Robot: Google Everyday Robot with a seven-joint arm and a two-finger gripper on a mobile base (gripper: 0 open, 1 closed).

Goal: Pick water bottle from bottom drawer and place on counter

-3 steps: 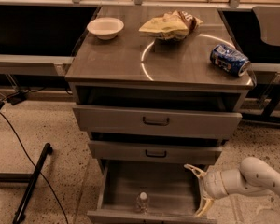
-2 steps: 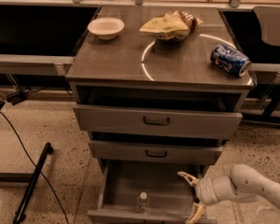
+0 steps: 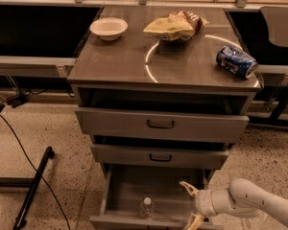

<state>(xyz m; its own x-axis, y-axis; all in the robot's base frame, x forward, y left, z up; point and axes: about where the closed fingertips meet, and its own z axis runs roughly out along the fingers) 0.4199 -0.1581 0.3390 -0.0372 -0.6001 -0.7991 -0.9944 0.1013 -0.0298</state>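
Observation:
The water bottle (image 3: pixel 146 207) stands upright in the open bottom drawer (image 3: pixel 122 186), near its front wall; its white cap and clear body show. My gripper (image 3: pixel 192 204) is over the right part of the drawer, to the right of the bottle and apart from it. Its two pale fingers are spread open and hold nothing. The counter (image 3: pixel 129 61) is the glossy grey-brown top of the cabinet, with a curved light reflection.
On the counter stand a white bowl (image 3: pixel 108 28), a crumpled chip bag (image 3: pixel 175 27) and a blue soda can (image 3: pixel 236 61) lying on its side. The top drawer (image 3: pixel 161 123) is slightly open. A black stand leg and cable (image 3: pixel 31 186) lie on the floor at the left.
My gripper has moved left and a little down, from beside the drawer's right edge to over the drawer, closer to the bottle. The bottle has not moved.

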